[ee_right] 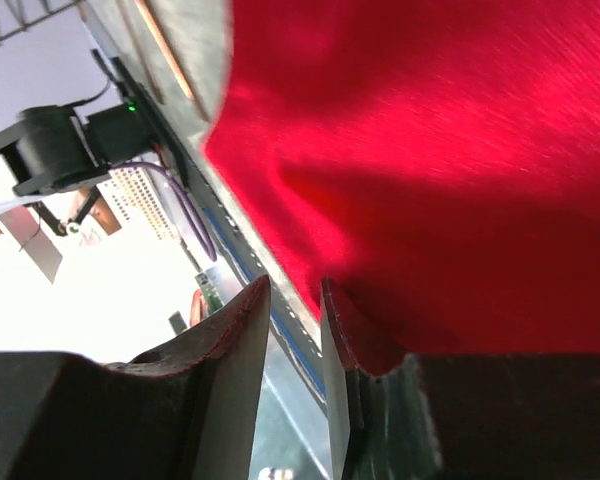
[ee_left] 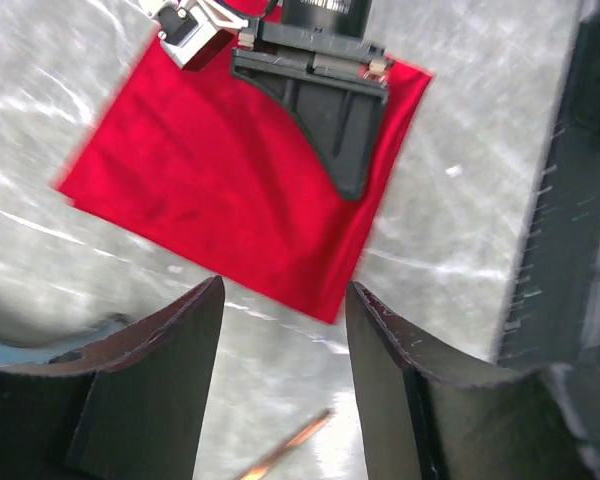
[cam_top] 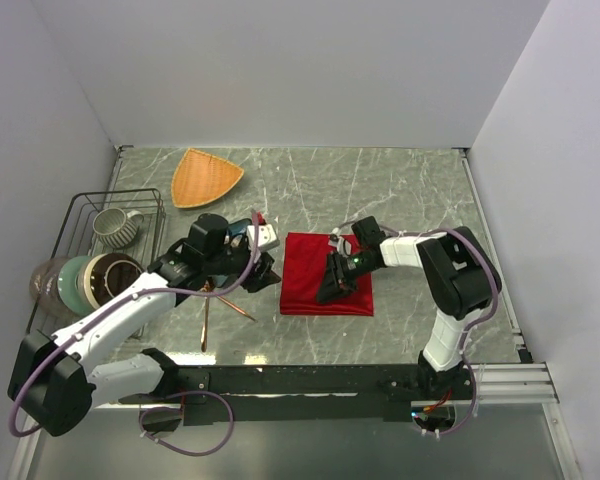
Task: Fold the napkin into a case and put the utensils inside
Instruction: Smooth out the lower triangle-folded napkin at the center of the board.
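The red napkin (cam_top: 310,262) lies folded into a rectangle mid-table; it also shows in the left wrist view (ee_left: 220,190) and the right wrist view (ee_right: 450,150). My right gripper (cam_top: 332,285) rests on its right part, jaws a little apart (ee_right: 295,282). Nothing sits in the gap. My left gripper (cam_top: 263,275) hovers just left of the napkin, open and empty (ee_left: 285,285). A copper utensil (ee_left: 285,452) lies on the table below it. Two thin utensils (cam_top: 205,318) lie left of the napkin.
An orange triangular plate (cam_top: 205,177) sits at the back. A wire rack (cam_top: 80,205) on the left holds a mug (cam_top: 115,227) and bowls (cam_top: 85,280). The arms' black base rail (cam_top: 310,378) runs along the near edge.
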`<move>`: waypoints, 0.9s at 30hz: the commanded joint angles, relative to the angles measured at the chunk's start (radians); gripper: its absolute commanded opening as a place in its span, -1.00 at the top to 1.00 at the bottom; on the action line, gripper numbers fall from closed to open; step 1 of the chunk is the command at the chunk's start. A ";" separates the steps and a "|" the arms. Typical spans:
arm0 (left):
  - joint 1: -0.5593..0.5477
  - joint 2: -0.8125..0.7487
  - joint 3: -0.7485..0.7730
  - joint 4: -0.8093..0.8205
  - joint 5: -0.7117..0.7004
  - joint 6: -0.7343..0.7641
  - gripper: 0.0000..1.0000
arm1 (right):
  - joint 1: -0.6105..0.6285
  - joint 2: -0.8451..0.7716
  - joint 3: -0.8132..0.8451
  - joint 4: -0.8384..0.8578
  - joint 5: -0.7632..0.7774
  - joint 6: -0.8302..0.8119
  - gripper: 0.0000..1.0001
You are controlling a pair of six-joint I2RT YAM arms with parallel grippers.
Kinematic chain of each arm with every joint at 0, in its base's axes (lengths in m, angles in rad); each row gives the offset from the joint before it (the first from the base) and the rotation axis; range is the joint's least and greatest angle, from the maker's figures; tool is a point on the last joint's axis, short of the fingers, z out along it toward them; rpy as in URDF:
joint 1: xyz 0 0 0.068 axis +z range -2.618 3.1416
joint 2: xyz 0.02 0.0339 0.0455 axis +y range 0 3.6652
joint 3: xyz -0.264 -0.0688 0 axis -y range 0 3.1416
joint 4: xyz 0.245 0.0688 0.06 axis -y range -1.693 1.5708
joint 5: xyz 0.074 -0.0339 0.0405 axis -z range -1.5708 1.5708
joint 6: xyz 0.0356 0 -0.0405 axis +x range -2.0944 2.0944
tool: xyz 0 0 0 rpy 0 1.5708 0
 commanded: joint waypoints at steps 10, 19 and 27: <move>0.034 0.215 -0.114 0.413 0.376 -0.684 0.54 | -0.001 0.041 -0.010 -0.040 0.091 -0.047 0.31; -0.017 0.466 -0.054 0.490 0.378 -0.722 0.99 | 0.000 -0.196 0.001 -0.069 0.084 -0.050 0.37; -0.018 0.632 0.028 0.418 0.314 -0.713 0.99 | -0.015 -0.212 -0.091 -0.117 0.087 -0.084 0.39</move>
